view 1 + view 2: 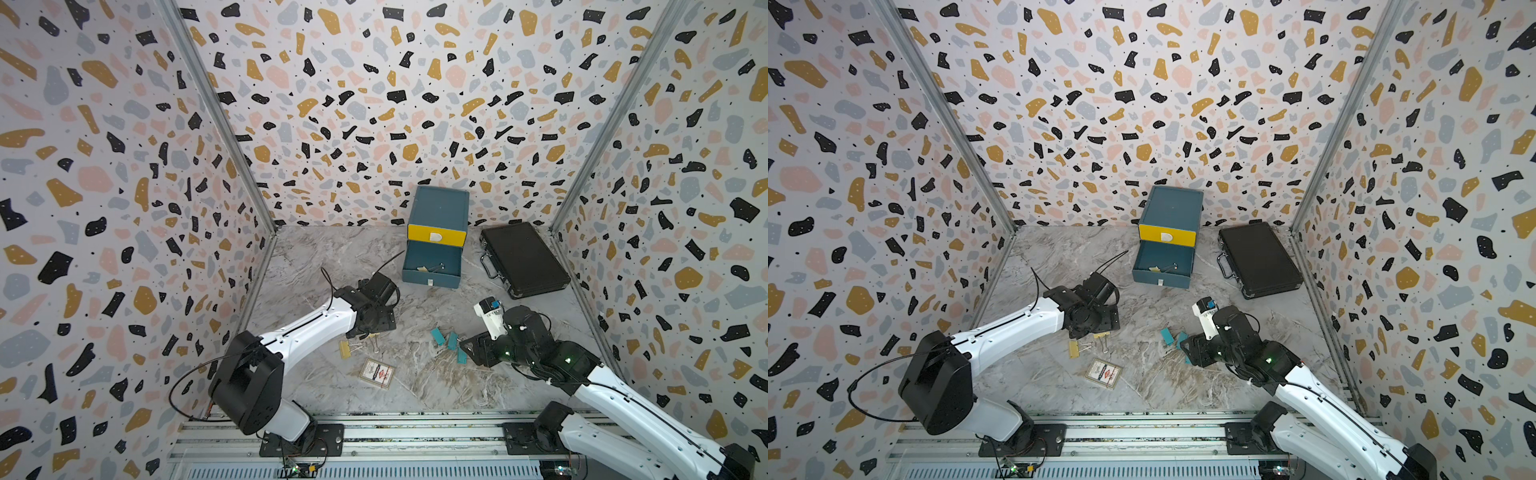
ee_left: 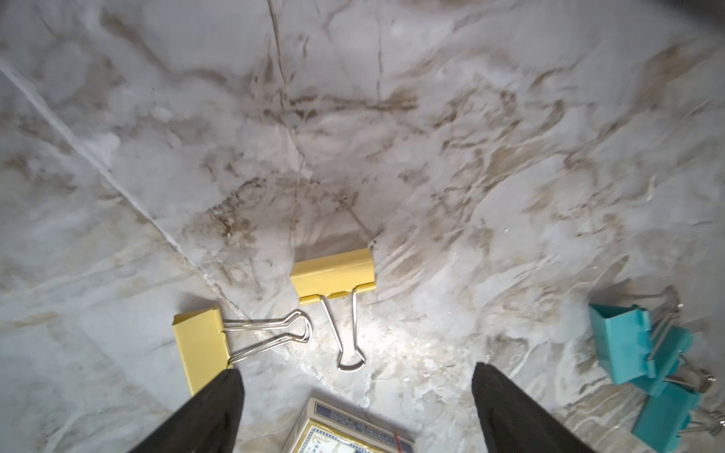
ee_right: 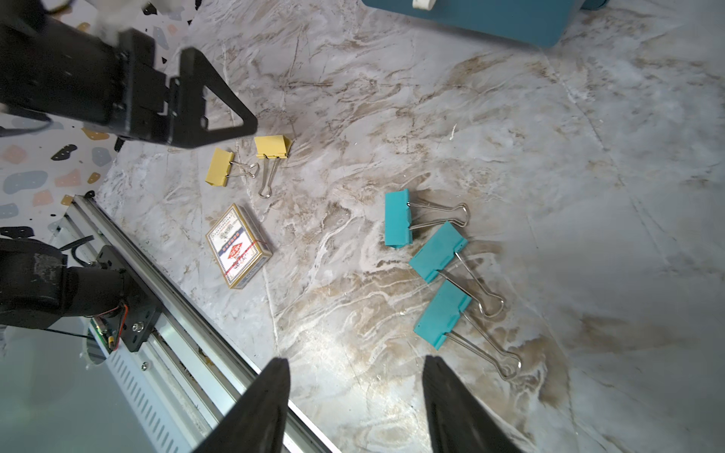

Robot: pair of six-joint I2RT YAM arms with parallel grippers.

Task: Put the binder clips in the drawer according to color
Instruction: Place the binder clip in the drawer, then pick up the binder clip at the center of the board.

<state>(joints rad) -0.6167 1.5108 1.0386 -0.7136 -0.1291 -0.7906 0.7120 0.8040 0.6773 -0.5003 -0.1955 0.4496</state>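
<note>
Black fingertips of the left gripper filled the near edge of the left wrist view, spread wide with nothing between them, low over two yellow binder clips on the table. One clip lay ahead, centred on the gap, its long side running across and its wire handle pointing back toward the wrist; the other lay off to one side, its end hidden behind a fingertip, and whether they touched could not be told. Their handle loops lay just beside each other. The step in hand looked like a pick of the centred clip, and doing it well meant coming straight down, closing on the painted body rather than the springy wire, and lifting slowly in case the neighbour's loop snagged. A card pack sat close under the wrist and was best left unbumped. Three teal binder clips lay in a loose row near the right gripper, whose jaws stood partly apart and empty. At the back the drawer, a small chest, had its yellow top front shut and the teal one beneath pulled out, one pale clip already inside; a yellow clip probably belonged in the open lower drawer, where that one already lay
</note>
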